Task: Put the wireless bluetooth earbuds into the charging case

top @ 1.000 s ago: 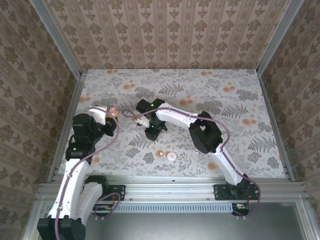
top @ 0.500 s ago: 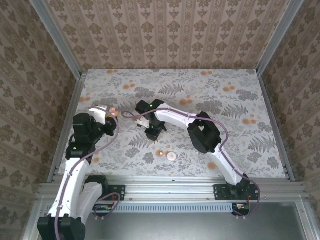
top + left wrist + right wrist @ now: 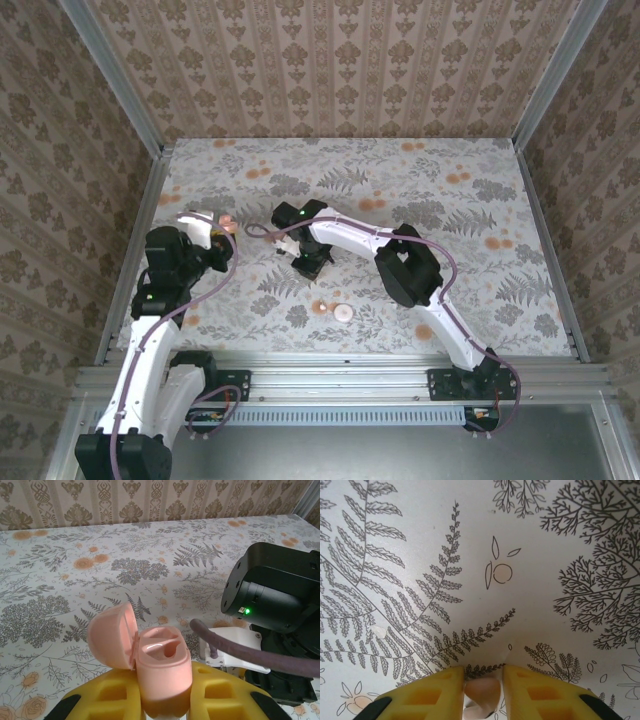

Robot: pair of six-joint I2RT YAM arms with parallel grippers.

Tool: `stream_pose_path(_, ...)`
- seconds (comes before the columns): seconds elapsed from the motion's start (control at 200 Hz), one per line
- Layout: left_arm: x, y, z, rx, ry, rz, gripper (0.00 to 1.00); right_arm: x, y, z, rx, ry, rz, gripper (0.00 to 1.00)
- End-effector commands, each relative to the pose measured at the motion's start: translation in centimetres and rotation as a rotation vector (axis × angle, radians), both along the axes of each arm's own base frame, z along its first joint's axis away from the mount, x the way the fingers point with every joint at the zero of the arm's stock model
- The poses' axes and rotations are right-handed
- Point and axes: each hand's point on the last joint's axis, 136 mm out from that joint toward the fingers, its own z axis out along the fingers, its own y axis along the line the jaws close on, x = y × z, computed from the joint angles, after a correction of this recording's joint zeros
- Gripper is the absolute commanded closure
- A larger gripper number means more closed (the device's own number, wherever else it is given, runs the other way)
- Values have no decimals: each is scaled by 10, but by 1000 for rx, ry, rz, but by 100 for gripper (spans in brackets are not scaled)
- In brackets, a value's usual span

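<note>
Tablecloth (image 3: 480, 200) with ferns, damask walls (image 3: 340, 60), charging case (image 3: 161, 666) in left pincer (image 3: 162, 702)

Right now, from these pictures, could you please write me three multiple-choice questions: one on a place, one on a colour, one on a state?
1. Where is the pink case?
A) in a box
B) between the fingers of the left gripper
C) on a shelf

2. What colour are the fingers of the two grippers?
A) yellow
B) blue
C) black

3. How is the lid of the case?
A) shut
B) taken off
C) open, joined at one edge

Answers:
1 B: the case stands clamped between the left gripper's fingers.
2 A: both wrist views show yellow fingers, on the right gripper too.
3 C: the lid leans back and the hollows inside show.
</note>
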Motion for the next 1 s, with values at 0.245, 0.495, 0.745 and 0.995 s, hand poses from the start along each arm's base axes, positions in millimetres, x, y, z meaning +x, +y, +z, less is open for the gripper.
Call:
stream_pose_path(0.245, 5, -9, -1, -41, 16, -45, 96, 5, 3, 45, 215, -99, -148, 74)
stream_pose_path(0.495, 5, -19, -3, -76, 24, -102, 96, 11, -5, 72, 442, -163, -311, 75)
stream_pose_path(0.745, 4, -28, -4, -94, 30, -146, 96, 15, -1, 85, 574, -176, -396, 76)
stream_pose_path(0.995, 1, -35, -3, -93, 24, -177, 96, 25, 4, 108, 696, -215, -434, 76)
